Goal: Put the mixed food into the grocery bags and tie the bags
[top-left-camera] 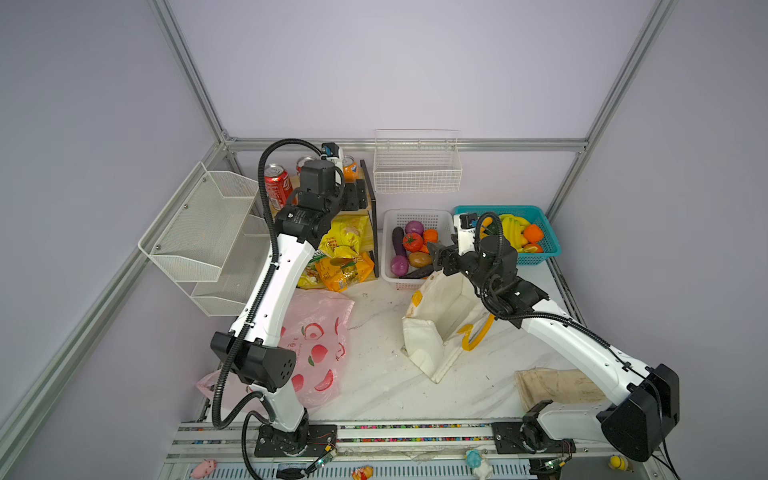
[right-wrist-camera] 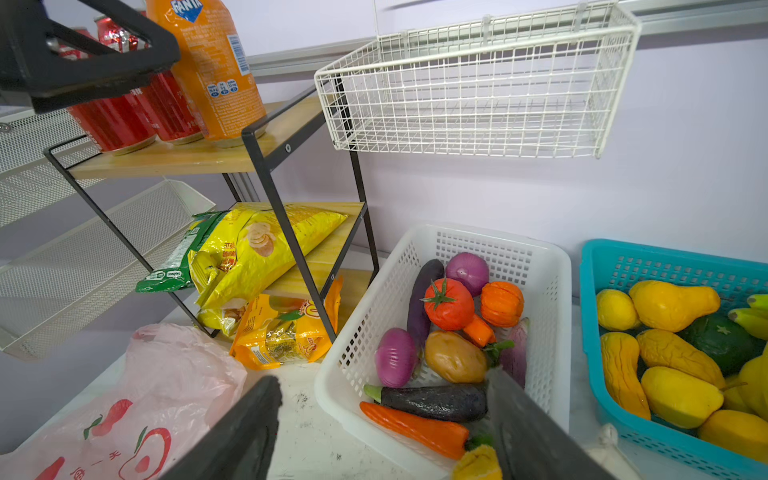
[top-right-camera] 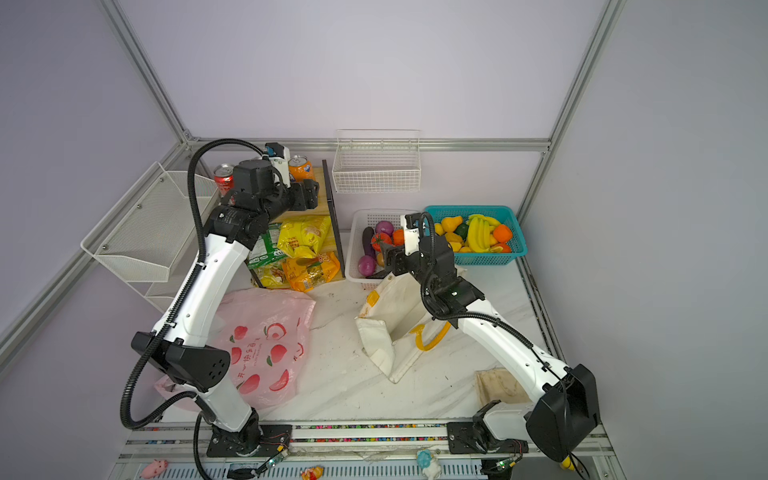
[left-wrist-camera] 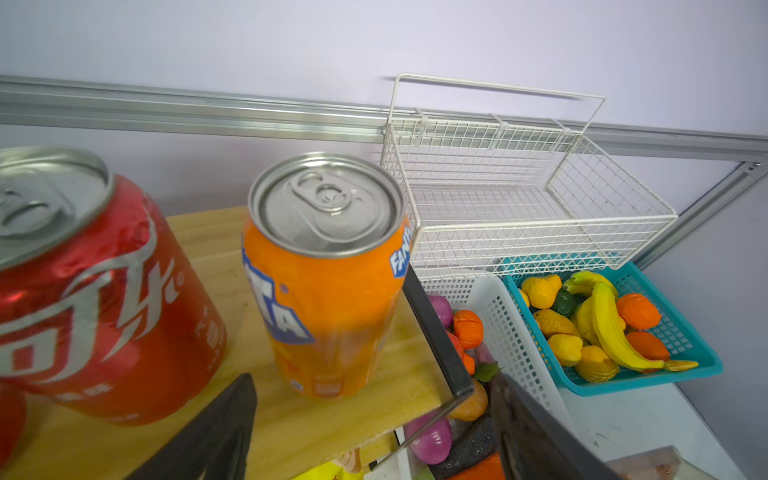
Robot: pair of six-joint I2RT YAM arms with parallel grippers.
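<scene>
1. The left gripper (left-wrist-camera: 370, 380) is spread wide and empty at the top wooden shelf (left-wrist-camera: 208, 232).
2. The orange can (left-wrist-camera: 328, 282) stands upright just ahead of its jaws, beside the red can (left-wrist-camera: 95, 299).
3. The right gripper (right-wrist-camera: 380, 378) is also wide, holding nothing, over the near rim of the white basket (right-wrist-camera: 536, 266).
4. The tomato (right-wrist-camera: 449, 305), the potato (right-wrist-camera: 455, 357) and a purple onion (right-wrist-camera: 395, 357) lie in that basket.
5. The pink bag (top-left-camera: 320, 332) lies flat on the table (top-left-camera: 374, 374); the white tote (top-left-camera: 440, 316) lies open just in front of the basket.
</scene>
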